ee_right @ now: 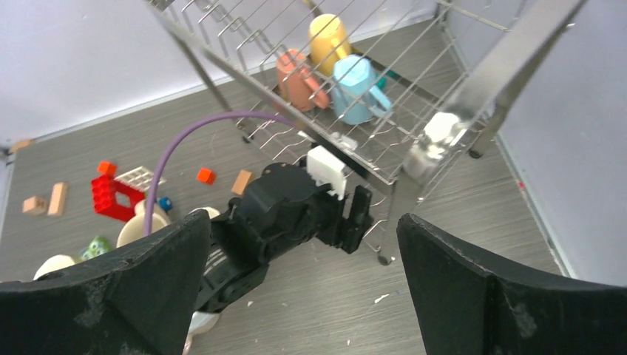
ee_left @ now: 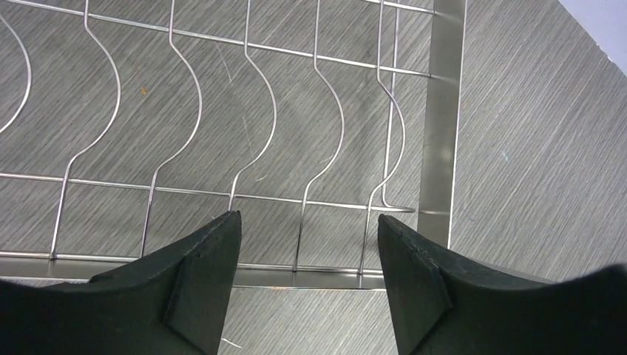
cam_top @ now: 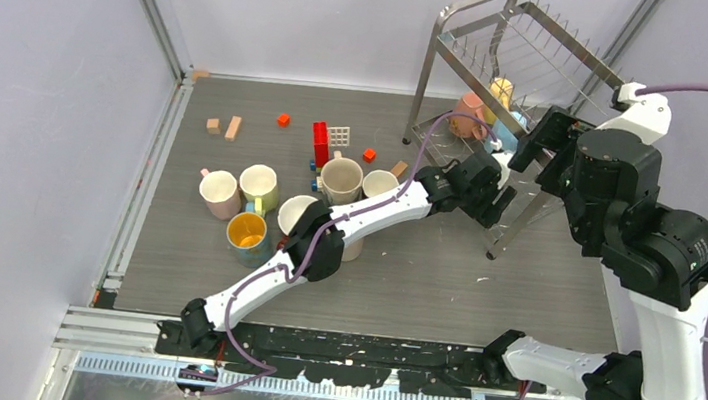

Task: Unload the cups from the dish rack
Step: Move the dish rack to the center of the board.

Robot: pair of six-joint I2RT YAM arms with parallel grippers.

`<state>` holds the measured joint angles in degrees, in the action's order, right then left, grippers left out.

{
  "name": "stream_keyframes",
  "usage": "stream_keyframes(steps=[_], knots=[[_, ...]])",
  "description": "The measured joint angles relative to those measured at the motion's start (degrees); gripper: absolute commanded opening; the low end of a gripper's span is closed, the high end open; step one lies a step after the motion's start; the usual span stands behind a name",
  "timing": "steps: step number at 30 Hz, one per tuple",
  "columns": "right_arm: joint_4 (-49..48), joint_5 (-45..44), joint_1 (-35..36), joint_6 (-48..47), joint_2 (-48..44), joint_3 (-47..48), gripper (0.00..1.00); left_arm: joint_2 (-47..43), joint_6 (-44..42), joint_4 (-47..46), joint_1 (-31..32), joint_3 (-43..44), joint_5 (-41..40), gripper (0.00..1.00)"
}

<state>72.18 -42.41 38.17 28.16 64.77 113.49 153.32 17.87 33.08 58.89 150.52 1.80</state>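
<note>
Three mugs, pink (ee_right: 296,78), mustard (ee_right: 329,37) and light blue (ee_right: 355,89), sit on the dish rack's (ee_left: 441,111) lower tier. The left claw (ee_left: 307,222), spread and empty, hangs over bare wire at the near corner. It should probably slide in beneath the upper tier. The right claw (ee_right: 303,222), also open, hovers overhead. Open worktop (cam_top: 420,288) lies in front.

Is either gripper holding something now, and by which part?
Nothing is held. The left gripper is open near the dish rack wires; the right gripper is open and empty.
</note>
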Motion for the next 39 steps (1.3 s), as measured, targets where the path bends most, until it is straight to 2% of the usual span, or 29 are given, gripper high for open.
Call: stream_keyframes(steps=[10, 16, 20, 26, 29, 33, 39], knots=[[0.7, -7.7, -0.6, 0.4, -1.1, -0.2, 1.00, -0.5, -1.9, -0.1, 0.0, -0.8, 1.3, 0.73], [0.7, -7.1, -6.8, 0.5, 1.9, 1.4, 1.00, -0.8, -2.3, -0.3, 0.0, -1.4, 1.8, 0.73], [0.3, -1.9, -16.2, 0.4, 5.4, 4.3, 1.00, -0.9, -2.9, -0.3, 0.0, -1.5, 2.2, 0.73], [-0.5, 11.5, -33.0, 0.7, 8.5, 4.3, 1.00, -1.1, -3.4, -0.4, -0.1, -1.9, 2.6, 0.73], [-3.1, 16.8, -36.1, 1.7, 7.3, 2.2, 1.00, -1.2, -3.5, -0.5, -0.1, -2.1, 2.8, 0.74], [-8.7, 23.6, -36.9, 3.3, 3.5, -4.2, 1.00, -1.7, -3.7, -0.9, -0.2, -3.1, 3.1, 0.74], [-16.9, 29.4, -39.4, 5.7, -0.3, -13.6, 1.00, -2.6, -3.7, -1.2, -0.4, -4.4, 3.8, 0.74]])
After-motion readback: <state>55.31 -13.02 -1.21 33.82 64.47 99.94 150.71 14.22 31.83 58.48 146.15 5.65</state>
